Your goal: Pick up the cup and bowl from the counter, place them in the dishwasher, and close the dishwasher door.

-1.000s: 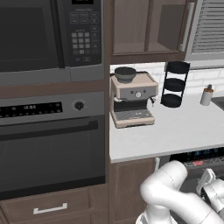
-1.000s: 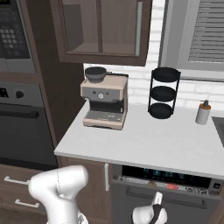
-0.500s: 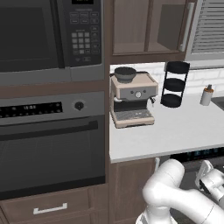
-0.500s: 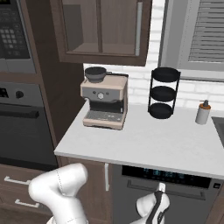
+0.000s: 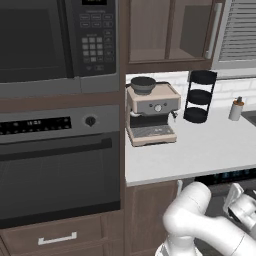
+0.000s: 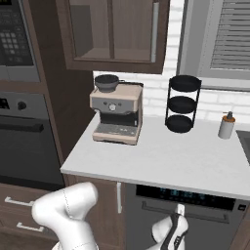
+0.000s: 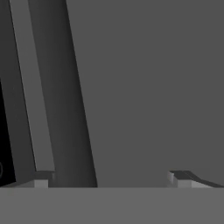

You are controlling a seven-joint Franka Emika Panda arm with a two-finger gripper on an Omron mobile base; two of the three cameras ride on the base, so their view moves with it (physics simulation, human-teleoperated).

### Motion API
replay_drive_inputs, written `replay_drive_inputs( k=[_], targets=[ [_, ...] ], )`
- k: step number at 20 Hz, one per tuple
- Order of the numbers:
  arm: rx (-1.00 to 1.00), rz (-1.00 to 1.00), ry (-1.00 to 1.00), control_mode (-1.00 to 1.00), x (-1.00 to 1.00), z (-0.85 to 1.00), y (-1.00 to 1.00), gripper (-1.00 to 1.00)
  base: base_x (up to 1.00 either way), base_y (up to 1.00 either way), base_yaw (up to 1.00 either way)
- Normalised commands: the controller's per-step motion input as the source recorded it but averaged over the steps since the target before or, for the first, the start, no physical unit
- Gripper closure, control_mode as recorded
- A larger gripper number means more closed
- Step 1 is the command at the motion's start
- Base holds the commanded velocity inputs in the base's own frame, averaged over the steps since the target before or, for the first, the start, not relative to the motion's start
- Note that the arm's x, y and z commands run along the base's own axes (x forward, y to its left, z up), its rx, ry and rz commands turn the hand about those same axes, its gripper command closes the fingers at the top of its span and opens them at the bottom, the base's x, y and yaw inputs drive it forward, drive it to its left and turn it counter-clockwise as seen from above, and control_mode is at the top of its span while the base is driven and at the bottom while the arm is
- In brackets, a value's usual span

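Observation:
The dishwasher sits under the pale counter, its black control strip lit with teal marks, also visible at the right edge. Its dark door stands upright against the cabinet front. My gripper hangs low in front of that door, seen also from the left. In the hand view the grey door panel is very close, with a long bar at the left. The gripper is open, with nothing between its fingertips. The cup and bowl are out of view.
On the counter stand a beige coffee machine, a black three-tier stand and a white bottle with a brown cap. A black oven and a microwave fill the left wall. Wooden cabinets hang above.
The hand has edged slightly upward in front of the dishwasher door. The jaws have stayed wide open, and nothing on the counter has moved.

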Motion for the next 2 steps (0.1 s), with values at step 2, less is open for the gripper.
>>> replay_drive_inputs(
  k=[2],
  targets=[
    [0.00,-0.01,-0.08,-1.00,0.53,-0.02,0.04,-1.00,0.00,0.00,0.00]
  ],
)
